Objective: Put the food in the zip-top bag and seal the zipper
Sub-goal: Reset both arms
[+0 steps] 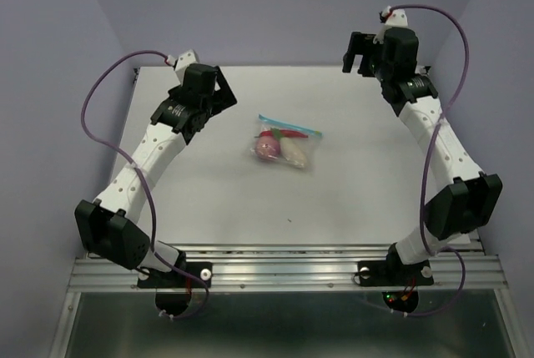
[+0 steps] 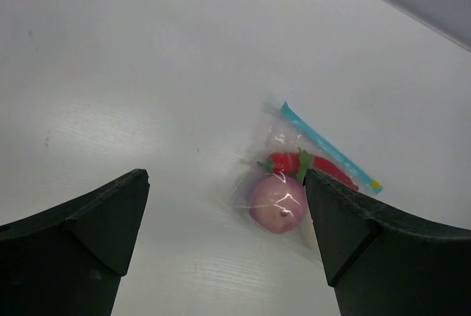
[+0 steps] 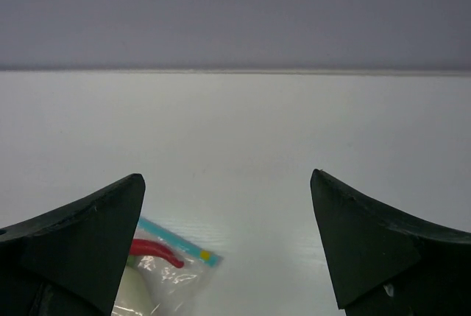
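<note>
Near the centre of the table (image 1: 359, 183) lies the zip-top bag (image 1: 286, 143), flat, with the food inside it: the purple ball (image 2: 277, 203), the red chili (image 2: 318, 166) and the white radish (image 1: 294, 153). Its light blue zipper (image 1: 292, 125) runs along the far edge; whether it is pressed fully closed I cannot tell. I see the left gripper (image 2: 224, 177) near the bag's left, jaws spread and empty. The right gripper (image 3: 227, 177), likewise spread and empty, hangs well apart toward the far right.
</note>
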